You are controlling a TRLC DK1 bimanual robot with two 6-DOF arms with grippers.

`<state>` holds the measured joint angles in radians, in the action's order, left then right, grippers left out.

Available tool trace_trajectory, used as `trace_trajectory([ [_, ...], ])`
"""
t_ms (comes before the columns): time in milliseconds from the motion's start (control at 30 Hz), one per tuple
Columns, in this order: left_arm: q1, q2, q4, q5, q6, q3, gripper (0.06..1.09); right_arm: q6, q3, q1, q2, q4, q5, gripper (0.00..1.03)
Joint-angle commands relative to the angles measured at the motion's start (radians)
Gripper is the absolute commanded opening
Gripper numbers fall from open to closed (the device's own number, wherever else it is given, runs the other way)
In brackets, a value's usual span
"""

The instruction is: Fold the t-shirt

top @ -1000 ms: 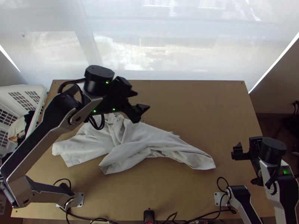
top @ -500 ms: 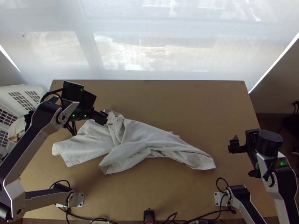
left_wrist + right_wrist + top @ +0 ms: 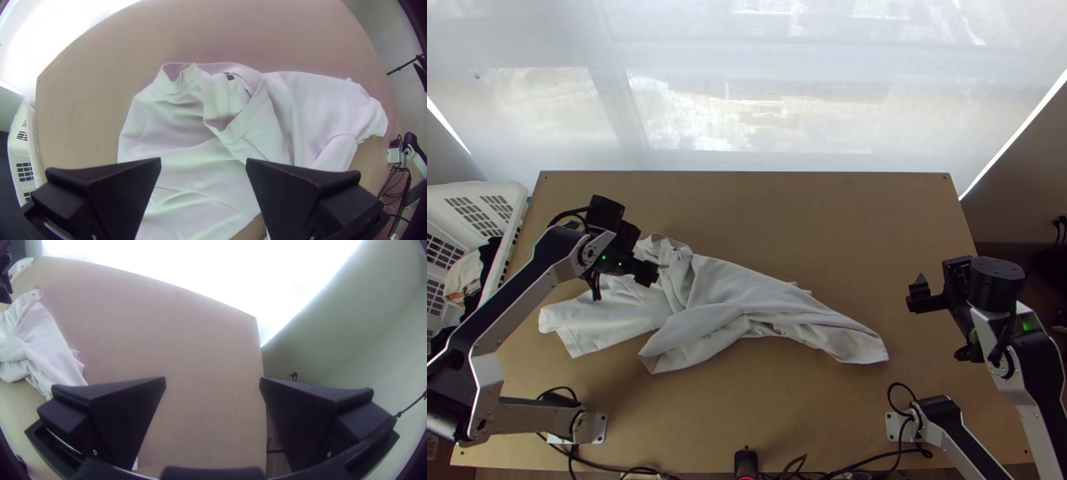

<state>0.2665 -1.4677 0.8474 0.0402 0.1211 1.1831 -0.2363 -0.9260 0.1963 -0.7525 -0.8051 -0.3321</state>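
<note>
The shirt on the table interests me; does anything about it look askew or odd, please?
Yes: the shirt lies bunched and twisted on the table, its collar crumpled, rather than spread flat as folding would want.

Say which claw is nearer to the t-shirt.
Left. The left claw is over the t-shirt, close to its collar; the right claw is well apart from it, over the table's right side.

no text, number, brand or sign legible. small dark label [image 3: 230,77] inside the collar [image 3: 250,76] of the white t-shirt [image 3: 723,288], toward the table's [image 3: 827,224] far left; its pale mark too small to read.
</note>
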Motion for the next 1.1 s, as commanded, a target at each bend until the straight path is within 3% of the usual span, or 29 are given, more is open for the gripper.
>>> trace_trajectory([
  [0, 0.022, -0.114, -0.044, 0.003, -0.003, -0.008, 0.99, -0.009, -0.019, 0.011, -0.008, -0.022, -0.001, 0.98],
  [500, 0.091, -0.315, -0.082, 0.004, -0.018, 0.133, 0.99, -0.024, -0.014, -0.001, 0.008, -0.046, -0.005, 0.98],
  [567, 0.092, -0.338, -0.082, 0.004, -0.012, 0.147, 0.91, -0.028, -0.014, -0.001, 0.008, -0.048, -0.007, 0.98],
  [700, 0.099, -0.356, -0.080, 0.017, -0.014, 0.171, 0.60, -0.031, -0.010, -0.005, 0.008, -0.046, -0.008, 0.98],
  [767, 0.099, -0.356, -0.082, 0.023, -0.017, 0.184, 0.39, -0.031, -0.008, -0.003, 0.007, -0.042, -0.008, 0.98],
  [833, 0.099, -0.352, -0.080, 0.053, -0.018, 0.202, 0.25, -0.031, -0.008, -0.003, 0.002, -0.039, -0.008, 0.98],
  [867, 0.099, -0.353, -0.073, 0.067, -0.015, 0.219, 0.11, -0.031, -0.007, -0.003, 0.001, -0.034, -0.008, 0.98],
  [1067, 0.140, -0.336, 0.001, 0.167, -0.031, 0.391, 0.09, -0.035, -0.008, 0.000, -0.016, -0.017, -0.008, 0.98],
])
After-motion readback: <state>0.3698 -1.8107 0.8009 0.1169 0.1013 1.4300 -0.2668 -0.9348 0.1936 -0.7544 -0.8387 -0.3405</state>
